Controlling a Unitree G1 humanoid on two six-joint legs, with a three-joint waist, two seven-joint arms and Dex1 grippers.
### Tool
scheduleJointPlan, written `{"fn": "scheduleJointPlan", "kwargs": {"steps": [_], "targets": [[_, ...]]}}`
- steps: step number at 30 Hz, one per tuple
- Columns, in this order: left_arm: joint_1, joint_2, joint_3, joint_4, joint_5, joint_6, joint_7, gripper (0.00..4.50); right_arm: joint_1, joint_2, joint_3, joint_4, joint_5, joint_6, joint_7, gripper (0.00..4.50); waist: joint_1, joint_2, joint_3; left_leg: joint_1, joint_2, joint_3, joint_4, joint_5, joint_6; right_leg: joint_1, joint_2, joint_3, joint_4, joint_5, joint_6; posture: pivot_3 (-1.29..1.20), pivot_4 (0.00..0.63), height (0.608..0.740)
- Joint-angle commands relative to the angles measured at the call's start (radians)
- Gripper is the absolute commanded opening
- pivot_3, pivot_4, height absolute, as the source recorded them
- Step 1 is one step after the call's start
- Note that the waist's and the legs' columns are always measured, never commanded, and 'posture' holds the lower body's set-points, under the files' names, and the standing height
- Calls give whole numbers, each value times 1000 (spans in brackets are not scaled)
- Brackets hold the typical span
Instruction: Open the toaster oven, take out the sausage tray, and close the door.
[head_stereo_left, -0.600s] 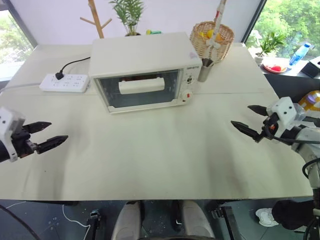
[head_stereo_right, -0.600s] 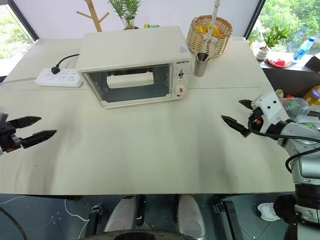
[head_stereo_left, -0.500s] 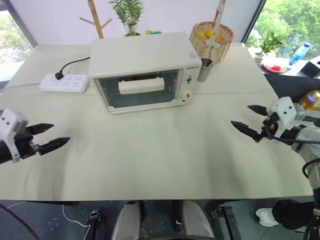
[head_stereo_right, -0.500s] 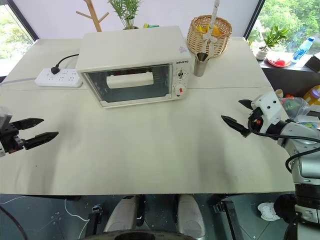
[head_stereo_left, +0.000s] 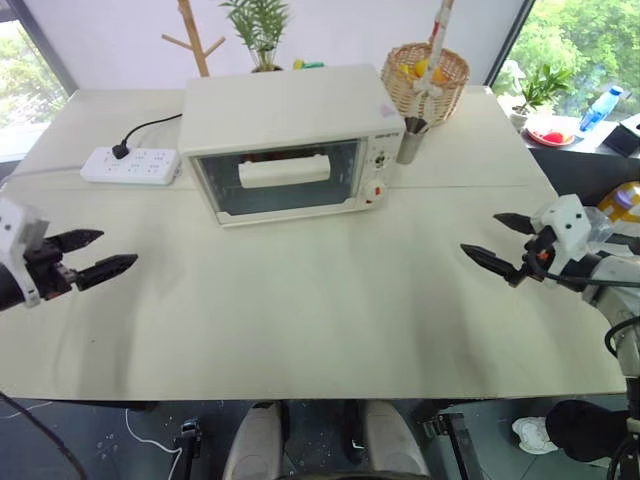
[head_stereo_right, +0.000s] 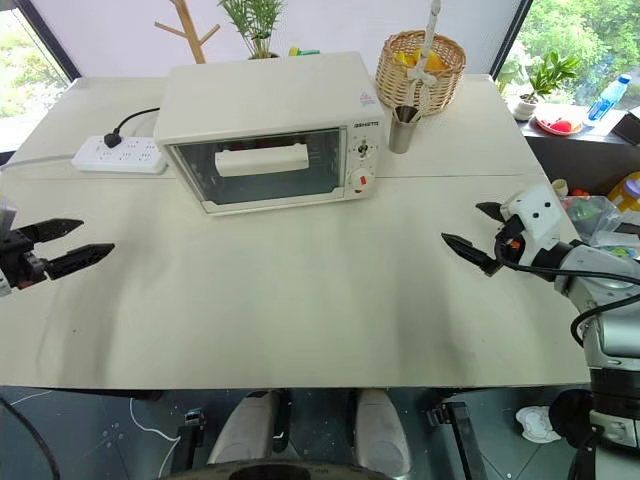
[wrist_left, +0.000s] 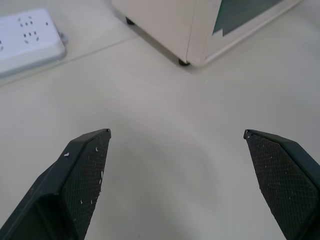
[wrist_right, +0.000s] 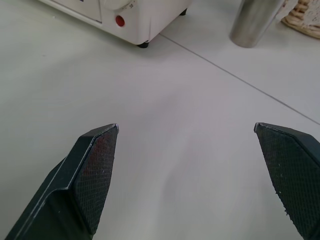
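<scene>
I seem to stand in a staged test room, not a real kitchen. A broad pale surface (head_stereo_left: 300, 300) carries just a few things: a toaster oven (head_stereo_left: 290, 140) near the far edge, plugged-in white power strip (head_stereo_left: 130, 165) toward the far left corner, a wicker basket (head_stereo_left: 425, 75) and a metal cup (head_stereo_left: 410, 140). Behind are a plain wall, a potted plant (head_stereo_left: 258, 25), a wooden rack (head_stereo_left: 193, 35) and large windows showing trees (head_stereo_left: 575, 40).
</scene>
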Motion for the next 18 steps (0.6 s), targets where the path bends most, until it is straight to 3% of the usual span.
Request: {"fn": "scheduleJointPlan", "kwargs": {"steps": [1, 5, 9, 18], "targets": [[-49, 0, 34, -120, -114, 72, -2, 4500, -57, -33, -12, -116, 81, 71, 32, 4454, 0, 0, 0, 0, 0, 0, 0, 0, 0, 0, 0, 1, 0, 0, 1, 0, 150, 740], [-129, 6, 0, -192, -209, 141, -13, 4500, -135, -6, 41, -272, 184, 209, 21, 4454, -4, 0, 0, 1, 1, 0, 0, 0, 0, 0, 1, 1, 0, 1, 1, 0, 150, 740], [-221, 17, -94, -200, -193, 116, -47, 4500, -229, 66, 176, -359, 186, 253, -15, 4454, -3, 0, 0, 2, 1, 0, 0, 0, 0, 0, 3, 1, 1, 1, 1, 0, 150, 740], [-364, 12, -206, -146, -176, 93, -104, 4500, -477, 286, 408, -143, 23, 185, -93, 4454, -3, -1, 0, -1, -1, 3, 2, 0, 0, -4, 2, 4, 3, 2, 1, 0, 150, 740]]}}
